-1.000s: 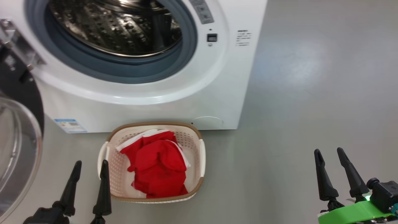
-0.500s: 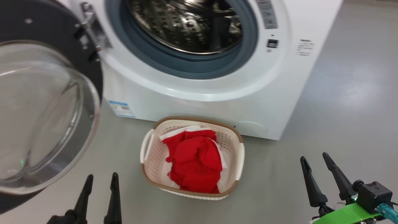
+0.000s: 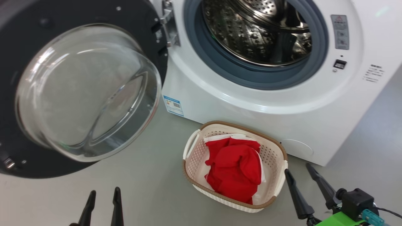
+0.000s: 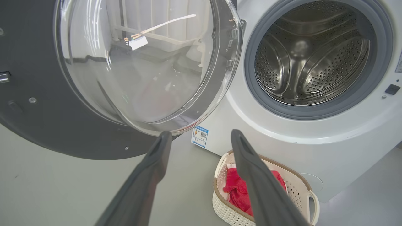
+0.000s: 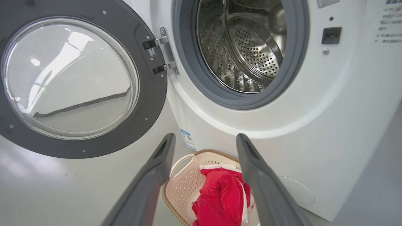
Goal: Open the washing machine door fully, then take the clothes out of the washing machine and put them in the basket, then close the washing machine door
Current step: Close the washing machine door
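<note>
washing machine door (image 3: 78, 12) cut off at left, swung wide, drum (image 3: 257, 34) cropped at top, clothes (image 3: 235, 169) heaped in basket (image 3: 241, 127) just left of right gripper (image 3: 297, 168), left gripper (image 3: 105, 190) nearer door, both spread, empty

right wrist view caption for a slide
Round black-ringed glass door open, steel drum, red fabric clothes in cream perforated basket

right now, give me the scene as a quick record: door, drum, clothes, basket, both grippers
door: washing machine door swung wide open on its hinge, left of the opening in the head view
drum: drum of the washing machine is bare steel where visible
clothes: red clothes piled in the basket
basket: basket upright on the floor, just in front of the machine
left gripper: left gripper open, holding nothing
right gripper: right gripper open, holding nothing, beside the basket
</note>
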You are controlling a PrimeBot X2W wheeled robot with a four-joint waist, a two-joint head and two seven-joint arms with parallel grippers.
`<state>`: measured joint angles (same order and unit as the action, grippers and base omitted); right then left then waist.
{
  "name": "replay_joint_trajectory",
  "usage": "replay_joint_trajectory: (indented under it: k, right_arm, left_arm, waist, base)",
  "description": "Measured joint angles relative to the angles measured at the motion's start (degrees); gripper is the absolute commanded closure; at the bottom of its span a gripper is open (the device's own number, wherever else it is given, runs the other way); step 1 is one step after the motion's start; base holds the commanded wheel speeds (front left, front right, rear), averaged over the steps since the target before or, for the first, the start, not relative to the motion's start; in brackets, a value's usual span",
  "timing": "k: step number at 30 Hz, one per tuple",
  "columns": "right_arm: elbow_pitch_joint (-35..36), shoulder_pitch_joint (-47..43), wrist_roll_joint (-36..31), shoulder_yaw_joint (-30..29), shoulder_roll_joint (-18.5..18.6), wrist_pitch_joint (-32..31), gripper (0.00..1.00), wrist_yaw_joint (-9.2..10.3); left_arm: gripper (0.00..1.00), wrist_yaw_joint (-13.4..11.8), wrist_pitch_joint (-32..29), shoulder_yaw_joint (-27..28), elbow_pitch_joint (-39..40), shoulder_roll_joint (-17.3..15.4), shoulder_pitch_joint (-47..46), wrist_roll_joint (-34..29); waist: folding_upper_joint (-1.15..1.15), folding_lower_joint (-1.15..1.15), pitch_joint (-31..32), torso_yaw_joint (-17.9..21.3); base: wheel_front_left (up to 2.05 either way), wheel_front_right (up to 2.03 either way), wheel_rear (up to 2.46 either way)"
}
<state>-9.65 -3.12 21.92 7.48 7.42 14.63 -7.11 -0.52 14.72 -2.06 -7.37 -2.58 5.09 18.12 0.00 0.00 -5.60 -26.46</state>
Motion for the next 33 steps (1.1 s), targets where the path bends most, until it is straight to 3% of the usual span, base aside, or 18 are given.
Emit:
replay_joint_trajectory:
  k: [6,16,17,18,19,20,26,33]
  right_arm:
    - [-1.66,2.32,0.88,4.1,0.74,0.0,0.0,0.0]
    - [-2.32,3.3,1.8,4.67,1.4,0.0,0.0,0.0]
    - [-2.33,3.3,1.81,4.66,1.38,0.0,0.0,0.0]
    - [-2.32,3.3,1.81,4.61,1.35,0.0,0.0,0.0]
    - [-2.32,3.29,1.81,4.53,1.3,0.0,0.0,0.0]
    - [-2.32,3.29,1.81,4.39,1.23,0.0,0.0,0.0]
    - [-2.21,3.2,1.8,3.68,0.43,0.0,0.0,0.0]
    - [-1.83,2.89,1.78,2.32,-0.4,0.0,0.0,0.0]
  left_arm:
    - [0.0,-1.54,0.0,0.36,1.82,0.0,1.03,1.31]
    - [0.0,-1.99,0.0,0.59,3.11,0.0,2.22,2.01]
    - [0.43,-1.99,0.0,0.77,3.44,0.01,2.21,2.52]
    - [0.64,-1.99,0.0,1.09,3.82,0.01,2.18,3.19]
    - [0.76,-1.97,0.0,1.58,4.33,0.01,2.13,3.79]
    - [1.0,-1.93,0.0,2.16,5.04,0.01,2.06,4.26]
    - [1.0,0.4,0.0,9.15,11.47,0.13,-0.95,4.69]
    - [1.0,5.83,0.03,22.05,19.11,-1.07,-12.37,-0.6]
  waist:
    - [0.0,0.0,0.57,-3.02]
    - [0.0,0.0,0.72,-3.19]
    - [0.0,0.0,0.77,-3.17]
    - [0.0,0.0,0.8,-3.14]
    - [0.0,0.0,0.81,-3.13]
    - [0.0,0.0,0.8,-3.12]
    - [0.0,0.0,0.77,-3.05]
    - [0.0,0.0,0.5,-2.98]
  base:
    - [0.0,0.0,0.0]
    - [0.0,0.0,0.0]
    - [0.0,0.0,0.0]
    - [0.0,0.0,0.0]
    - [0.0,0.0,0.0]
    - [0.0,0.0,0.0]
    - [0.0,0.0,0.0]
    - [0.0,0.0,0.0]
